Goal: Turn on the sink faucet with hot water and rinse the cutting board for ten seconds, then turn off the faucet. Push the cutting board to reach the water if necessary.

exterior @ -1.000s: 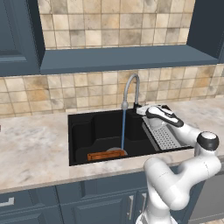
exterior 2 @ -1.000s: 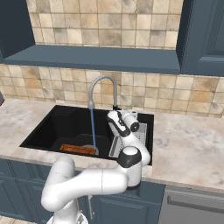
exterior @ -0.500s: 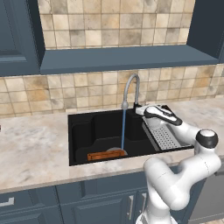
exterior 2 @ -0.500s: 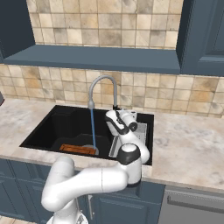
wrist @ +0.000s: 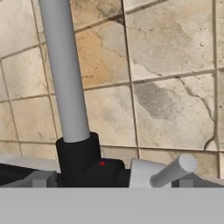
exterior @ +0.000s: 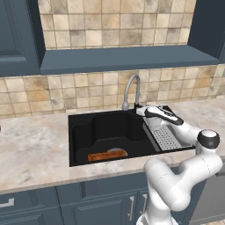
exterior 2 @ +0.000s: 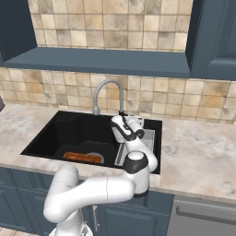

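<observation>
Marbled beige tabletop (exterior: 35,149) runs across the lower half of the left base frame below tan wall tiles, holding the large black rectangular recessed sink (exterior: 83,132) at centre, where the small flat orange-brown wooden cutting board (exterior: 103,156) lies on the basin floor toward the frame's lower edge. Farther back, right of centre, the white arm's pincer (exterior: 139,110) sits right by the dark base of the tall slim grey metal gooseneck faucet (exterior: 132,85); whether its fingers are apart or together cannot be told. At the bottom right of the hand frame, the faucet's small grey lever (wrist: 173,170) sticks up beside that base.
</observation>
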